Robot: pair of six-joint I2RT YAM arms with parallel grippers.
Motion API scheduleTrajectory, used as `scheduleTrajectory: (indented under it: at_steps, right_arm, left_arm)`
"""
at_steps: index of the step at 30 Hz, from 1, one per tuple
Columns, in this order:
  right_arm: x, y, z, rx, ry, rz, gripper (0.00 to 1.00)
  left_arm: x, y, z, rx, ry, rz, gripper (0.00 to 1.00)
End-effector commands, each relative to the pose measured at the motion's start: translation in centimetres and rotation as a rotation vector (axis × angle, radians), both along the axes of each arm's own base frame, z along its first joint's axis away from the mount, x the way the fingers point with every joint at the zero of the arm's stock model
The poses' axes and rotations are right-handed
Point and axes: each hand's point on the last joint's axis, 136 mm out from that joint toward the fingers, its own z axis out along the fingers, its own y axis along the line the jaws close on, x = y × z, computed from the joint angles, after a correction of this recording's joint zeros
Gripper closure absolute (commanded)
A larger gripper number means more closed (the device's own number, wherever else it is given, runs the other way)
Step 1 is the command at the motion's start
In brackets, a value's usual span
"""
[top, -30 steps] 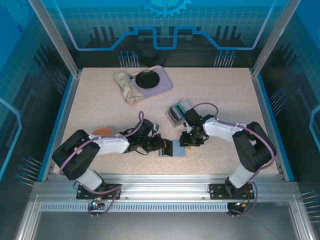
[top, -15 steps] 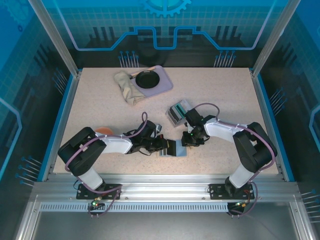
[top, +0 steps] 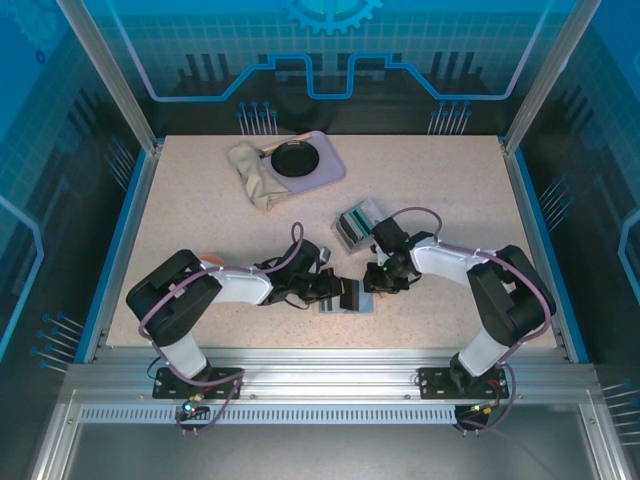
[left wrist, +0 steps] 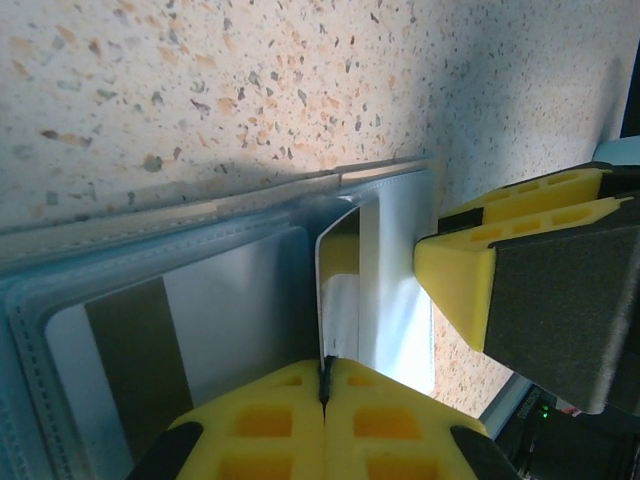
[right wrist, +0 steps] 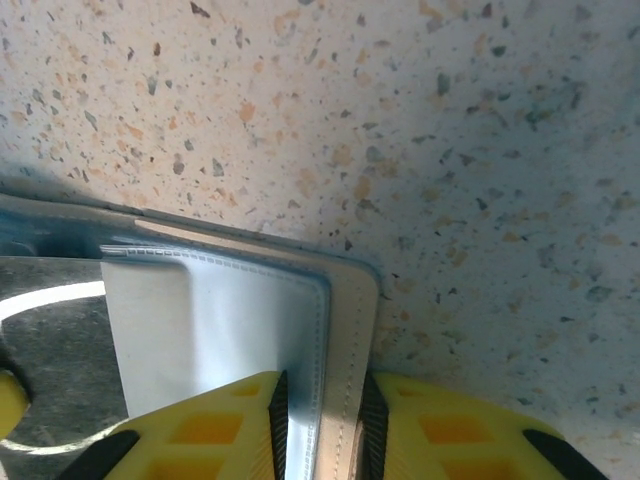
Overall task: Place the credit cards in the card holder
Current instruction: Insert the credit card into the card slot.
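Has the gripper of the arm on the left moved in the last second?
Yes. The left gripper has slid to the right, farther over the card holder, which has stayed put.

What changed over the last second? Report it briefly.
The left arm swung rightward, carrying the left gripper, shut on a credit card, further across the card holder. The right gripper, part open astride the holder's edge, barely shifted. The card tray, cloth and purple plate stayed put.
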Motion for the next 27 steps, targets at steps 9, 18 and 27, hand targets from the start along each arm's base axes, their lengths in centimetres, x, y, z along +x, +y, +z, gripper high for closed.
scheduleTrajectory:
  at_steps: [9, 18, 27]
  right_arm:
    - [-1.9, 2.2, -2.0, 0.137, 0.095, -0.003, 0.73]
    - [-1.9, 1.8, -1.8, 0.162, 0.095, -0.05, 0.73]
    - [-1.7, 1.2, -1.7, 0.153, 0.095, -0.062, 0.72]
  left_arm:
    - [-0.6, -1.1, -0.9, 0.034, 0.054, -0.032, 0.9]
    - [-0.8, -2.2, -1.5, 0.057, 0.069, -0.022, 0.86]
    - [-1.1, -0.4, -0.5, 0.141, 0.034, -0.023, 0.81]
